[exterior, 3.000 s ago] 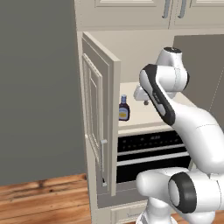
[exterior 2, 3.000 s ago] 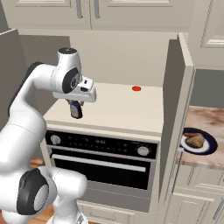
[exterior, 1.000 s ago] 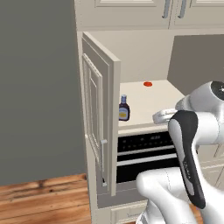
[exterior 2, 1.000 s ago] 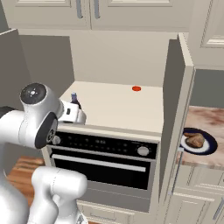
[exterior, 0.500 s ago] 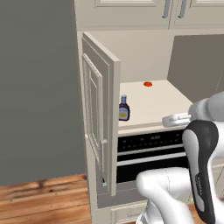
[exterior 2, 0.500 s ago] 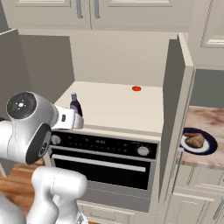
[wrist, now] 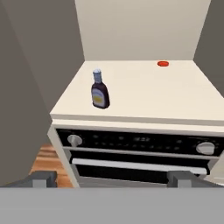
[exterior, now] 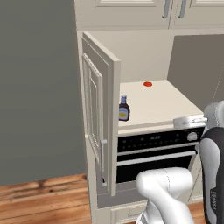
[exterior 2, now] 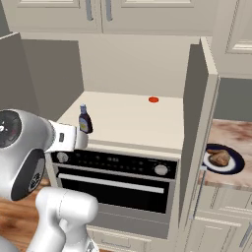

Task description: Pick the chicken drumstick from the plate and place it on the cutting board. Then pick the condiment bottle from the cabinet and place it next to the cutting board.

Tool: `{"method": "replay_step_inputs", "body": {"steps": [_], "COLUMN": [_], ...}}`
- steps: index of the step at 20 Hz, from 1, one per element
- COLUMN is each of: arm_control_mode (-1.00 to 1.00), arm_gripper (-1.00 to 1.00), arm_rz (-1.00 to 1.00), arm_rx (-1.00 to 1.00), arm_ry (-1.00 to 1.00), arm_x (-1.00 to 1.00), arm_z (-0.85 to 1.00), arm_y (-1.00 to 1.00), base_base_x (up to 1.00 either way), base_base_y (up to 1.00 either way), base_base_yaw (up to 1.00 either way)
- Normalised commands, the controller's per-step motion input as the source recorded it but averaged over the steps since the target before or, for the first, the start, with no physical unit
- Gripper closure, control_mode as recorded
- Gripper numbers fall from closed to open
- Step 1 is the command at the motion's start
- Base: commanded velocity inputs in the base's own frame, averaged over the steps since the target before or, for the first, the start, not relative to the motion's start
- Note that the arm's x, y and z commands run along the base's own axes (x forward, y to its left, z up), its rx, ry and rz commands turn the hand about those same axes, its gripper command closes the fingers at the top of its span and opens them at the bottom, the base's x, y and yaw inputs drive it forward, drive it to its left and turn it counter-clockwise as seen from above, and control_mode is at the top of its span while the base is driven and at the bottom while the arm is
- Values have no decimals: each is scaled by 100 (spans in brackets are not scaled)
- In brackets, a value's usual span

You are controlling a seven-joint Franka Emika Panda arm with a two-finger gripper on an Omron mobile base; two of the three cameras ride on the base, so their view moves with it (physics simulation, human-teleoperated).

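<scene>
On cream shelf (wrist: 144,94) inside open cabinet (exterior: 101,131), condiment bottle (wrist: 100,89) stands upright near front-left corner, cap up, yellow label facing out. Same bottle seen in left base view (exterior: 124,108) just beside the swung-open panelled door, and in right base view (exterior 2: 84,119) close to shelf's front edge. Small red disc (wrist: 163,64) lies far back on shelf, well apart from bottle; also visible (exterior: 148,84) and (exterior 2: 153,99).

Below shelf: black oven front (wrist: 135,153) w/ knobs at both ends and a long grey bar handle.

Gripper (wrist: 111,178) sits above shelf height, out in front of cabinet, pointed at shelf, jaws spread as wide as they go, nothing between them, nothing held. One fingertip (wrist: 41,178) at lower left of hand view, other at lower right; bottle is well beyond them, no contact. White wrist end of arm (exterior 2: 66,138) pokes toward shelf's front edge in right base view, near bottle but apart from it.

Right of cabinet's side wall, plate (exterior 2: 235,170) rests on marbled countertop (exterior 2: 236,135), w/ chicken drumstick (exterior 2: 219,157) lying on plate's centre. Cream upper cabinets (exterior 2: 108,10) w/ paired handles run across top. Wood floor (exterior: 43,201) at lower left
</scene>
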Motion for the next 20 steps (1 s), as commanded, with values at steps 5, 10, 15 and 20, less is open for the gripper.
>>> {"method": "replay_step_inputs", "body": {"steps": [5, 10, 15, 20], "arm_control_mode": [-100, -100, -100, -100], "arm_gripper": [-100, -100, -100, -100], "arm_rz": [0, 0, 0, 0], "arm_rx": [0, 0, 0, 0], "arm_ry": [-11, -9, -9, -9], "arm_x": [-42, -36, -33, -33], "arm_z": [15, 7, 7, 7], "arm_y": [0, 0, 0, 0], "base_base_x": [0, 0, 0, 0], "base_base_y": [0, 0, 0, 0], "base_base_yaw": [0, 0, 0, 0]}}
